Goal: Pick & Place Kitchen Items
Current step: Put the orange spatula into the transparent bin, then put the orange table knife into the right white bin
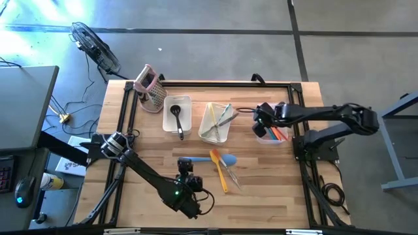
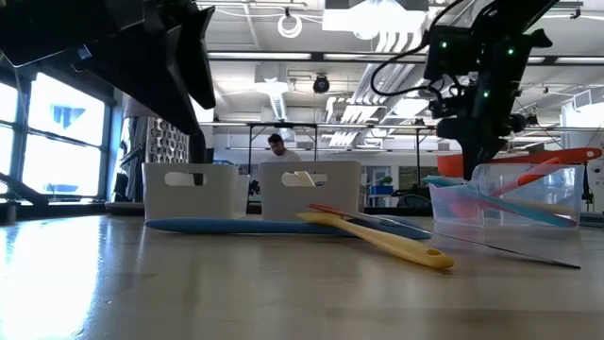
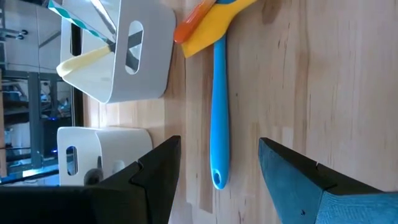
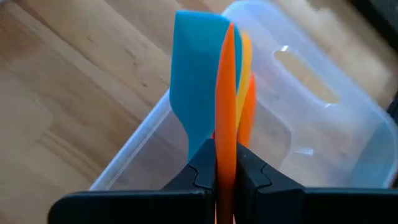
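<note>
Left gripper [image 3: 214,180] gapes over blue spatula [image 3: 217,112]; right gripper [image 4: 225,168] pinches orange spatula [image 4: 225,93] above bin [image 4: 323,118].

- Bright, even light overall; ceiling lights [image 2: 396,38] and a window [image 2: 57,132] show in the low view.
- Blue-white glare washes the floor [image 1: 39,19] in the high view.
- Low view: the near table [image 2: 189,293] is soft.
- Right wrist view is slightly soft in places.

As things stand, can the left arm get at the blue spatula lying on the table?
Probably yes. The left tool is open with the blue spatula's handle lying between its fingers, bare table on both sides. The yellow spatula only overlaps the far end.
</note>
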